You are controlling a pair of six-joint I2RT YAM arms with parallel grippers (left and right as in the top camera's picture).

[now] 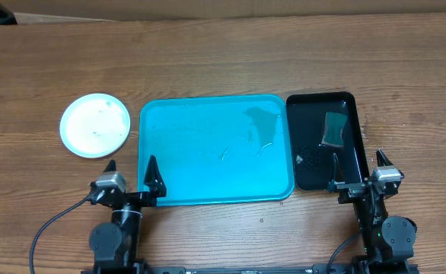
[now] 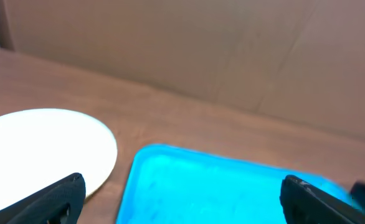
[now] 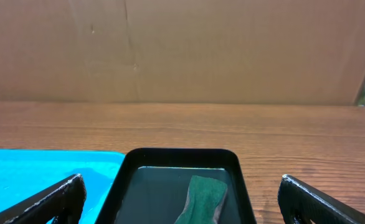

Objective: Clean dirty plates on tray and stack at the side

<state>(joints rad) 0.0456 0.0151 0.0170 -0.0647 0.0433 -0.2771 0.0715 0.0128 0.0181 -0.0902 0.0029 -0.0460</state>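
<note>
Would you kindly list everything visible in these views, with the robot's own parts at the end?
plate: one seen, whether more lie under it is unclear; white; on the table, left of the tray
tray: one; turquoise; mid-table, no plates on it, faint wet marks
black tray: one; glossy black; right beside the tray
sponge: one; dark green; in the black tray's far half
table: one; brown wood
cardboard: brown; behind the table
left gripper: one; black; open, at the tray's near left corner
right gripper: one; black; open, at the black tray's near right corner

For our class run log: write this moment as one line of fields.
left gripper: open, empty | right gripper: open, empty | blue tray: no plates | white plate: left of tray | sponge: in black tray
</note>
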